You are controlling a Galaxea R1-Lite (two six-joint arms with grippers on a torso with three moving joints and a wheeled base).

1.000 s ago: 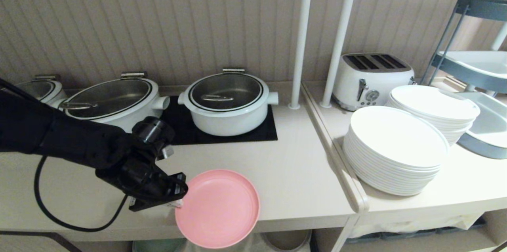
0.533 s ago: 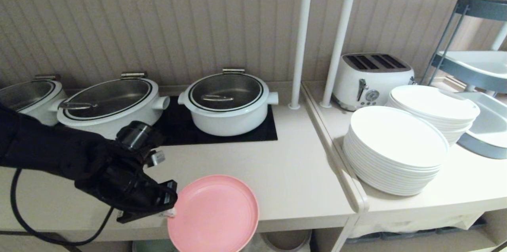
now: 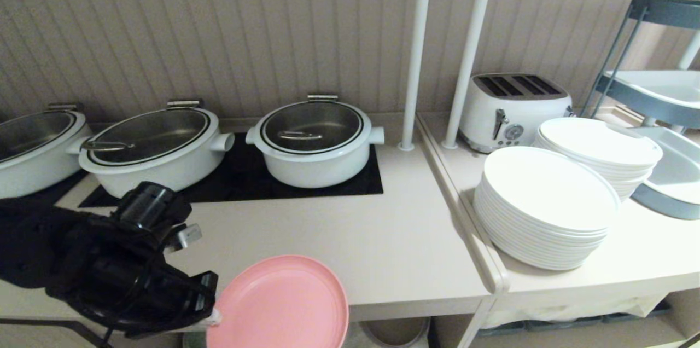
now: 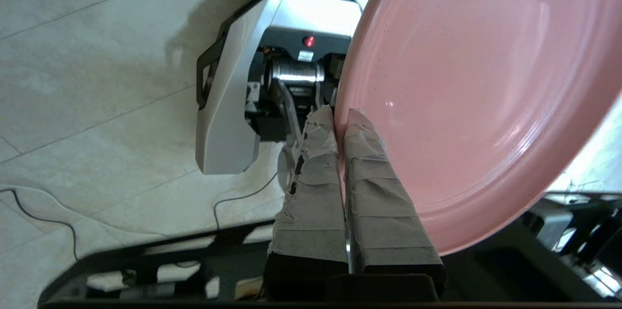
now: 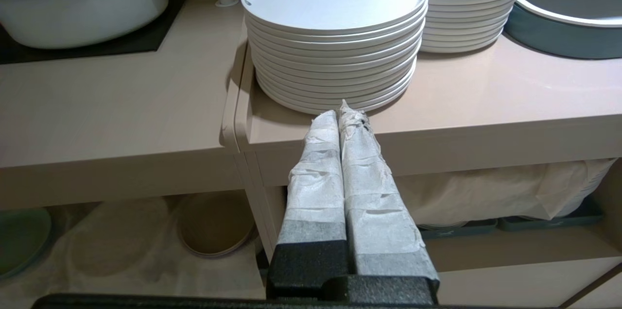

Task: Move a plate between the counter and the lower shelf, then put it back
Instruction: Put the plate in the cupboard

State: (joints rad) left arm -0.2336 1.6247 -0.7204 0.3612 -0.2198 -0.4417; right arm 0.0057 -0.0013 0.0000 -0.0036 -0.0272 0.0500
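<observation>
The pink plate [image 3: 281,307] hangs past the front edge of the beige counter [image 3: 383,244], tilted, at the lower left of the head view. My left gripper [image 3: 214,316] is shut on the plate's left rim. In the left wrist view the plate [image 4: 466,80] fills the frame beside the taped fingers [image 4: 316,173], which pinch its edge at the left gripper [image 4: 339,117]. My right gripper [image 5: 341,113] is shut on nothing, parked in front of the counter edge. The lower shelf [image 5: 146,250], lined with white cloth, shows below the counter in the right wrist view.
Three white pots [image 3: 314,140] sit on the black hob [image 3: 306,184] at the back. Two stacks of white plates [image 3: 547,206], a toaster [image 3: 514,110] and grey trays [image 3: 667,173] stand to the right. A tan plate [image 5: 214,224] and a green plate [image 5: 19,238] lie on the lower shelf.
My left arm has pulled back toward the lower left, carrying the pink plate further out past the counter's front edge. The right arm has not moved.
</observation>
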